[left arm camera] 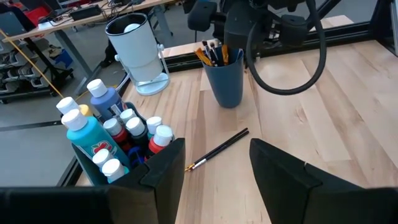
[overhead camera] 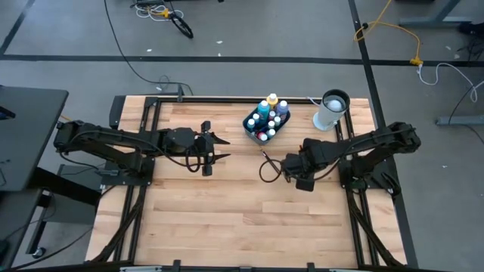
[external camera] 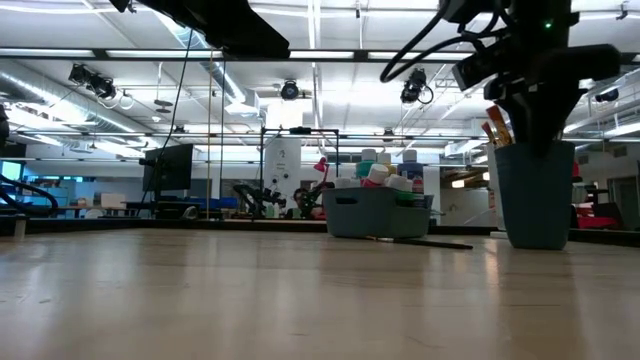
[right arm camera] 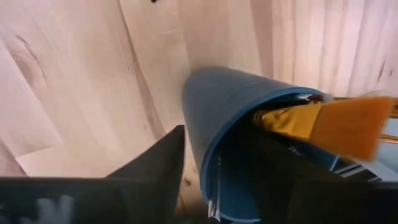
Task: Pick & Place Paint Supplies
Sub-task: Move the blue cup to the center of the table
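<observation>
On the wooden table (overhead camera: 227, 196), bottles (left arm camera: 118, 134) fill the bin (overhead camera: 265, 125), brushes (left arm camera: 211, 53) stand in the cup (left arm camera: 227, 81) under the right gripper (right arm camera: 211, 180), jaws apart, one brush (left arm camera: 217, 149) remains; left gripper (left arm camera: 214, 168) gapes empty.

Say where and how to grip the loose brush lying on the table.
Grip the loose brush at mid-handle, from straight above, jaws across its length. It lies flat on the table, so only its long sides offer hold, and its middle is clear of the blue cup and bottle basket.

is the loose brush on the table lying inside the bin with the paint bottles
No, the loose brush lies flat on the bare wood of the table, between the bin of paint bottles and the blue cup.
</observation>
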Available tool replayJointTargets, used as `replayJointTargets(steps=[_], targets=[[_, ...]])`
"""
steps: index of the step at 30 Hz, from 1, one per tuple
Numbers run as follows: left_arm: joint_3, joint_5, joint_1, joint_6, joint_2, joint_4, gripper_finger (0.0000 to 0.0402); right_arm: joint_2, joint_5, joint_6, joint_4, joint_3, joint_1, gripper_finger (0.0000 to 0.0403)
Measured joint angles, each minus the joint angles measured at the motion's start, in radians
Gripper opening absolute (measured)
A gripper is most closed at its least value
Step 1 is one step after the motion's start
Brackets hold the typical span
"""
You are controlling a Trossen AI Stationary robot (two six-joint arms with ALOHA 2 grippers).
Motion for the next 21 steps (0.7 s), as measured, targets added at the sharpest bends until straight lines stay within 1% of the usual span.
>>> replayJointTargets(steps=[5,9,10,11,14,17,21], targets=[[0.0,0.0,0.0,0.0,0.0,0.0,0.0189,0.0,-0.042,0.0,-0.005,0.0,-0.009,0.0085],[0.0,0.0,0.0,0.002,0.0,0.0,0.0189,0.0,-0.041,0.02,-0.006,0.0,-0.008,0.0023],[0.0,0.0,0.0,0.003,0.0,0.0,0.0189,0.0,-0.038,0.02,-0.006,0.0,-0.008,0.0013],[0.0,0.0,0.0,0.003,0.0,0.001,0.0189,0.0,-0.045,0.018,-0.006,0.0,-0.008,0.0009],[0.0,0.0,-0.001,0.003,0.0,0.006,0.0189,0.001,-0.077,0.019,-0.01,0.0,-0.008,0.0014],[0.0,0.0,-0.001,0.002,0.0,0.008,0.0189,0.001,-0.139,0.022,-0.045,0.011,-0.005,0.0008],[0.0,0.006,-0.001,0.0,-0.004,0.007,0.0189,0.001,-0.168,0.026,-0.076,0.076,0.019,0.0006]])
